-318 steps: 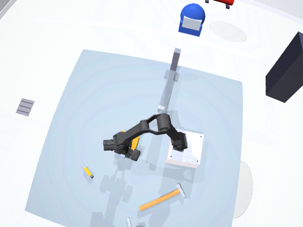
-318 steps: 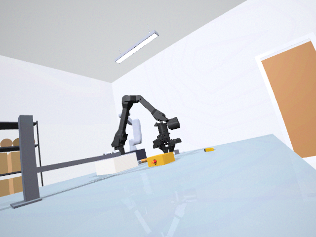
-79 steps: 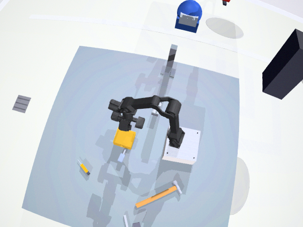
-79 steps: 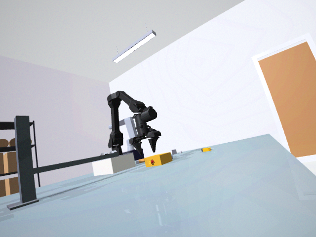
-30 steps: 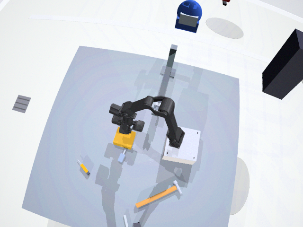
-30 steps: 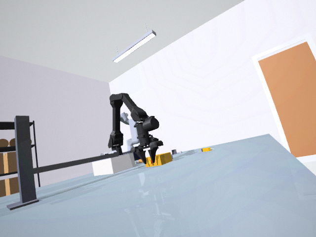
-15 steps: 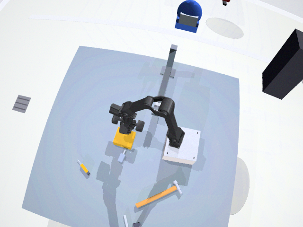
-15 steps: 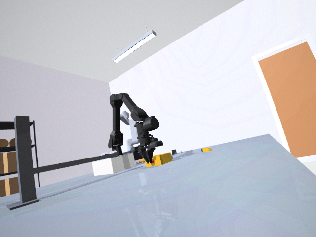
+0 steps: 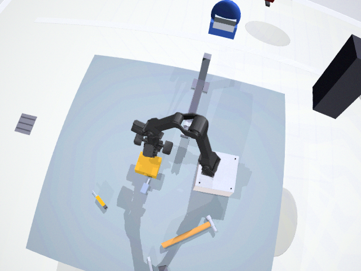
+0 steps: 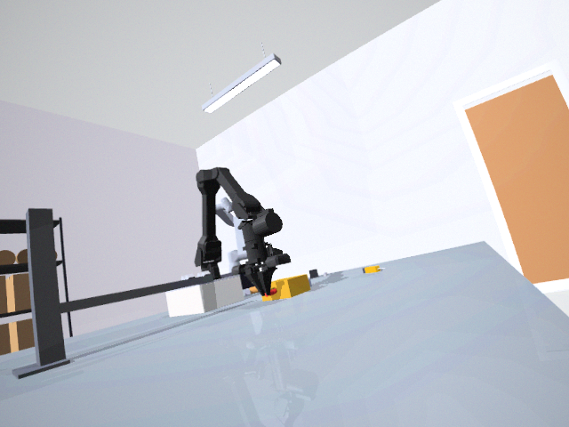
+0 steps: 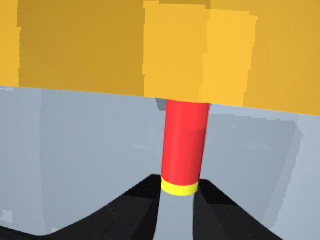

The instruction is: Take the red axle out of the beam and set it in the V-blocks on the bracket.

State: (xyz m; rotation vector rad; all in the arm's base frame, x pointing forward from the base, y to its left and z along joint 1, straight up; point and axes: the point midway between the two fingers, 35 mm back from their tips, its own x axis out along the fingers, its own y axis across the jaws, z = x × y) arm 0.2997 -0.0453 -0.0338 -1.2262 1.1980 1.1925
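Claw [image 10: 267, 294] [image 11: 178, 187] closed on the yellow-banded end of the red axle [image 10: 273, 292] [image 11: 184, 142], which projects from beneath the yellow block's edge [image 9: 148, 165] [image 10: 293, 286] [image 11: 100, 50] above the table [image 9: 96, 145] [image 10: 321, 358] [image 11: 90, 150].

Claw [image 11: 178, 187] gripping red axle [image 11: 184, 142] at yellow-banded end, below yellow block [image 11: 100, 50].
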